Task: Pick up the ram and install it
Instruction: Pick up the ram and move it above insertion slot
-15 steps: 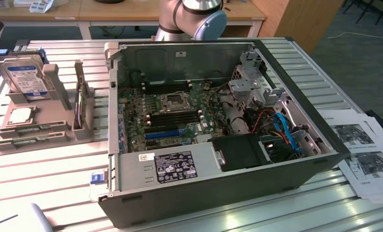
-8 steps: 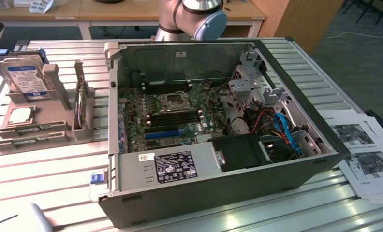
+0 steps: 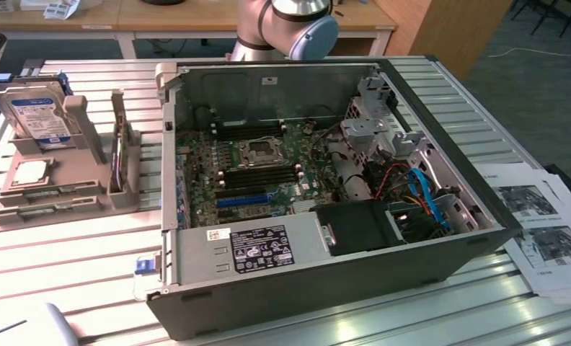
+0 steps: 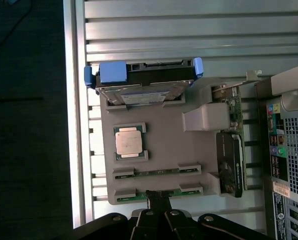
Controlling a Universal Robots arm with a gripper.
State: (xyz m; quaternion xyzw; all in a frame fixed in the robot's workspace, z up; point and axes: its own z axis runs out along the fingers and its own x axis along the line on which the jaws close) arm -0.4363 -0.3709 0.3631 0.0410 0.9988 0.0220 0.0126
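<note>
Two ram sticks, thin and green, stand on edge in clips on a grey holder (image 4: 164, 145): one ram stick (image 4: 156, 173) further in, the other (image 4: 131, 195) at the holder's edge. In the exterior view the same ram sticks (image 3: 50, 193) (image 3: 43, 211) stand at the near end of the holder (image 3: 83, 205), on that view's left. My gripper (image 4: 156, 202) is shut with nothing in it, and its dark tips sit over the edge-side stick in the wrist view. The arm (image 3: 290, 29) rises behind the case.
An open computer case (image 3: 314, 281) lies at centre, with black memory slots (image 3: 262, 173) beside the processor socket. The holder also carries a hard drive (image 4: 139, 92), a processor chip (image 4: 128, 142) and an upright card (image 4: 231, 165). Papers (image 3: 545, 231) lie at the exterior view's right.
</note>
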